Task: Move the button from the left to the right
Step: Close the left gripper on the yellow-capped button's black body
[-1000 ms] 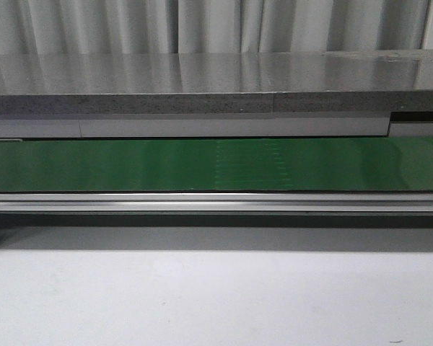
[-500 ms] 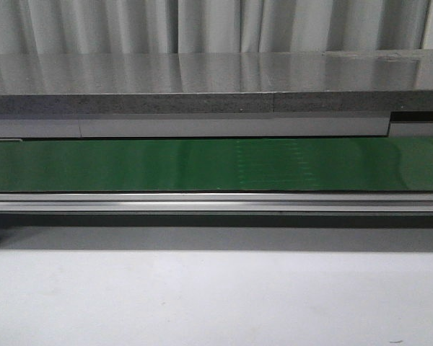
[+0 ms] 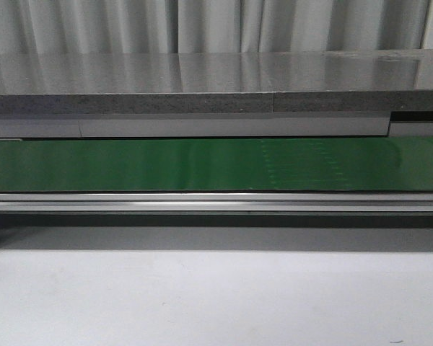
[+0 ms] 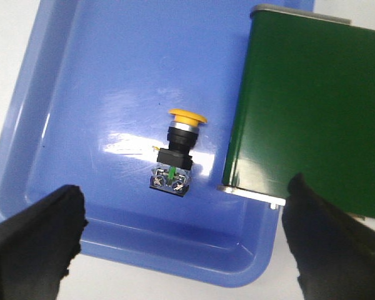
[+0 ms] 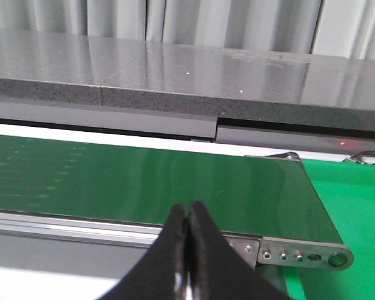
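Left claw (image 4: pixel 178 240) above one button (image 4: pixel 175 153)

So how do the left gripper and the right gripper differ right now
The left gripper is open, its black fingers spread wide; the right gripper is shut, fingertips pressed together. The left gripper hangs above the button, which lies on its side in a blue tray; the right gripper has nothing under it but the green conveyor belt. Both have black fingers, and neither holds anything.

No legible text or markings
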Controlling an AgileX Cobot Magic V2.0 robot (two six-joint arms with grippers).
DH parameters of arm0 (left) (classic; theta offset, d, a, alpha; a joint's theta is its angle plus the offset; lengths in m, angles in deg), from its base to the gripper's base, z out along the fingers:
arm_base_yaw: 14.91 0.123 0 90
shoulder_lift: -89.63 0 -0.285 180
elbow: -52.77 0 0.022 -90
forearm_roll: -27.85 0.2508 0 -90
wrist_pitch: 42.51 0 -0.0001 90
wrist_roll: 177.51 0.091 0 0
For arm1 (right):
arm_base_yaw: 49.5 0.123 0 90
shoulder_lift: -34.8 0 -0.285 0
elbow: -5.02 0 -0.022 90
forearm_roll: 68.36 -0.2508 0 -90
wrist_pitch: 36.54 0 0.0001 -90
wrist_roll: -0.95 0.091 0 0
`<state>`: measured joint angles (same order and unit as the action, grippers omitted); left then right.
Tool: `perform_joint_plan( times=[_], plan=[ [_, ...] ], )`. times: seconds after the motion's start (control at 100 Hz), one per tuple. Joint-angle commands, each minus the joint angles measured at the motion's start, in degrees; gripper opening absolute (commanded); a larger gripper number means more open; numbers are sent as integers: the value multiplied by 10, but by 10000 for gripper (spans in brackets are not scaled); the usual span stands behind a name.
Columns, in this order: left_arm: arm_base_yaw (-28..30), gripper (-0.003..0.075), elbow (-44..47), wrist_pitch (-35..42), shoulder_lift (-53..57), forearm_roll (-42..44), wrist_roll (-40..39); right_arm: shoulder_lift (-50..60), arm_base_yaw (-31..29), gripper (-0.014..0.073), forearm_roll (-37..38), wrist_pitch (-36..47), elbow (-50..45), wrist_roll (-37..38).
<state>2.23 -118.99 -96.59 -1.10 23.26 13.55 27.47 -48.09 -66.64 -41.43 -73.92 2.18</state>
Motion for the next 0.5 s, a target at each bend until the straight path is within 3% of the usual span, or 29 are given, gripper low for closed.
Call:
perform_joint_plan(
  times=[0.0, 0.49],
  plan=[
    [24, 610, -29, 24, -23, -39, 18, 10, 1, -68, 7, 49, 0, -2],
    [44, 610, -37, 49, -176, -52, 20, 10, 1, -68, 7, 49, 0, -2]
  ],
)
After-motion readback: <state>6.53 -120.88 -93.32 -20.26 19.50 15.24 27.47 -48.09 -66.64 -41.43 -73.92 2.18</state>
